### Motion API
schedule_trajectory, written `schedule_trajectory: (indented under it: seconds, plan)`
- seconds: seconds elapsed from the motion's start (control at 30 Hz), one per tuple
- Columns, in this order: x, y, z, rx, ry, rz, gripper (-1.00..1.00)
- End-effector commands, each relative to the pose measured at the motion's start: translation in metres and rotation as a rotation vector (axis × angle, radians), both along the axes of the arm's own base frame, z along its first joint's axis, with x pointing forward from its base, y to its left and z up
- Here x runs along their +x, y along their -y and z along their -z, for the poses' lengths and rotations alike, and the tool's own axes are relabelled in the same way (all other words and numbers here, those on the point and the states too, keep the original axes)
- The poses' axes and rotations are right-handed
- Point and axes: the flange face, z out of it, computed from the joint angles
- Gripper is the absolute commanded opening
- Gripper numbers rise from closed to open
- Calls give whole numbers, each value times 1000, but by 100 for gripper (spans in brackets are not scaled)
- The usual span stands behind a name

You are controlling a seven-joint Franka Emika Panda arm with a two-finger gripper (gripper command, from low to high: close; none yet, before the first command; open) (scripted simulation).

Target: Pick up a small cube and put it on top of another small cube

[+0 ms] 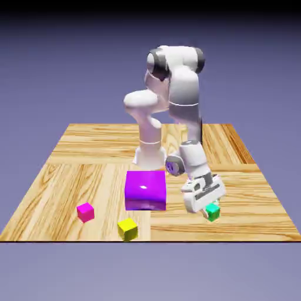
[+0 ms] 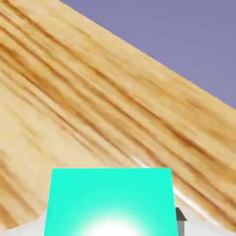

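Observation:
The small green cube [image 1: 213,213] rests on the table near the front edge, on the exterior view's right. My gripper [image 1: 208,205] has come down over it from above, with the jaws shut on its sides. In the hand view this cube [image 2: 110,203] fills the bottom middle and looks bright teal-green under the light. It hides most of my gripper [image 2: 110,228]; only a grey fingertip [image 2: 180,216] peeks out at its right edge. The small magenta-pink cube [image 1: 86,211] sits alone on the exterior view's left, well apart from the gripper.
A large glossy purple-magenta block [image 1: 145,189] stands between the two cubes, just left of the gripper. A small yellow cube [image 1: 127,228] lies at the front edge of the wooden table [image 1: 70,176]. The table's edge [image 2: 184,87] runs diagonally across the hand view.

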Motion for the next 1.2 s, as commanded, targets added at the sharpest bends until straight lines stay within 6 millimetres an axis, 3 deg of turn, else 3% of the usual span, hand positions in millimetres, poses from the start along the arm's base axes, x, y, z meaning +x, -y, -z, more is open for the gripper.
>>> schedule_trajectory:
  seconds: [0.0, 0.1, 0.3, 0.47, 0.63, 0.8, 0.87, 1.17]
  plan:
    - [-3, 3, -9, -1, 1, 0, -100]
    - [-9, 7, -25, -4, 3, 0, -100]
    - [36, 120, -40, 15, 14, 273, -100]
    - [43, 224, -52, 18, 18, 502, -100]
    - [21, 329, -64, 11, 14, 734, -100]
    - [-31, 427, -76, -4, 1, 972, -100]
    - [-34, 432, -76, -5, 0, 985, -100]
    - [-11, 438, -12, -5, 0, 985, -100]
